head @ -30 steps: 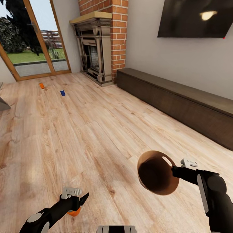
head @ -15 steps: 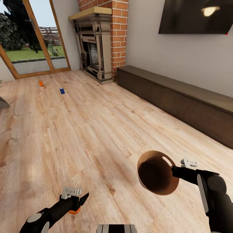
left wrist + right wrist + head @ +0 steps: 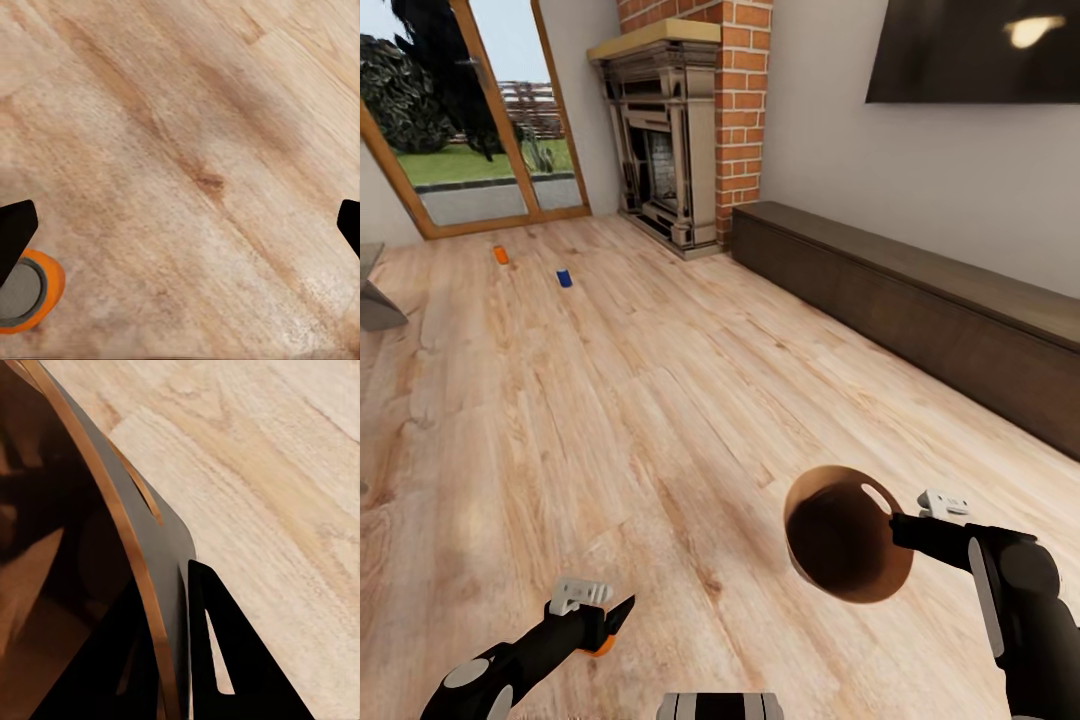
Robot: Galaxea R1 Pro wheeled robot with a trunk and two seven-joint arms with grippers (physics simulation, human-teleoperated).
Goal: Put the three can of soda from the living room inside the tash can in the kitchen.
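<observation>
While my right gripper pinches the round brown bin's thin stiff rim, my left gripper, wide open and empty, hangs beside the light, slippery orange metal-topped can on the plank floor; grasp its sides.

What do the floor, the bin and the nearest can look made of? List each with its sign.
Floor: light wood planks, matt, grain and knots showing.
Bin: smooth brown, thin-walled, plastic or varnished wood; unclear.
Nearest can: glossy orange body with grey, metal-looking top.

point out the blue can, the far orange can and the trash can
blue can (image 3: 564,277), head view, side of its body
far orange can (image 3: 501,255), head view, its body
trash can (image 3: 815,500), head view, near rim
</observation>
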